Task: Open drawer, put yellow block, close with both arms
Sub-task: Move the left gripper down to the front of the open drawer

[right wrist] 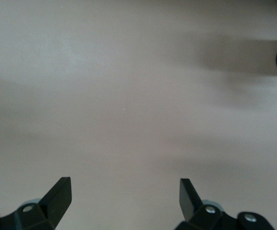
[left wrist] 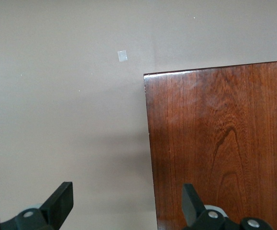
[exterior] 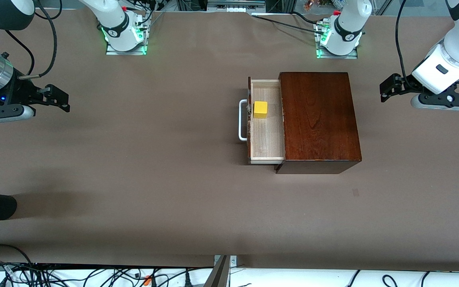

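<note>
Front view: the yellow block [exterior: 260, 109] is sitting in the pulled-out drawer [exterior: 267, 135] of the wooden box [exterior: 318, 115]. The left tool [exterior: 389, 91] and right tool [exterior: 56, 97] are hovering released, empty, over bare tabletop [exterior: 153, 159] at either end.

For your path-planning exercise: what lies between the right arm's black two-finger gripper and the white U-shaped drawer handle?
Front view: only bare brown table lies between the open right gripper and the handle.

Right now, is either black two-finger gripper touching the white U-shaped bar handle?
No: the white U-shaped bar handle stands alone, with the left gripper and right gripper open over bare table at opposite ends.
</note>
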Motion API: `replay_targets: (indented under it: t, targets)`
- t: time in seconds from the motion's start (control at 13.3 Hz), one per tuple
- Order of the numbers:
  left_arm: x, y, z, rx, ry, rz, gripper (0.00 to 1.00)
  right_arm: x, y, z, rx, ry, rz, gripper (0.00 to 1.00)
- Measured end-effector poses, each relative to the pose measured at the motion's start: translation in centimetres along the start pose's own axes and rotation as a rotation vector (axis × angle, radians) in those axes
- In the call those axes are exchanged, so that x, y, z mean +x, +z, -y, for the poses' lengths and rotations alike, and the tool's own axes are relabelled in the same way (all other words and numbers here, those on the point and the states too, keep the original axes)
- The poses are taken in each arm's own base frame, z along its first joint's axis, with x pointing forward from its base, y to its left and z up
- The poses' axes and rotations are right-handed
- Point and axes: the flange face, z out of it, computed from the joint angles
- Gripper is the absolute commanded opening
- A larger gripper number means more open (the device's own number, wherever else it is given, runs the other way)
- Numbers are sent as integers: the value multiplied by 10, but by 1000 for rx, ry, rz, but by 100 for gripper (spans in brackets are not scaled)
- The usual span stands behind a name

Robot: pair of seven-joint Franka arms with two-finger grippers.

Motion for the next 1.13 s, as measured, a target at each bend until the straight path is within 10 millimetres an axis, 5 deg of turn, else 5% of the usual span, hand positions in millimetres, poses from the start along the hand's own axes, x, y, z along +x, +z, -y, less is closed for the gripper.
replay_targets:
  t: [0.68, 0.83, 1.13]
  targets:
    - [-1, 1, -5, -1, 9, 7, 100, 4, 0, 0, -2, 0, -11, 100]
    - [1, 6, -29, -8, 51, 18, 100, 5, 0, 0, -2, 0, -12, 100]
    - [20, 28, -121, -49, 237, 46, 100, 5, -1, -1, -2, 2, -13, 100]
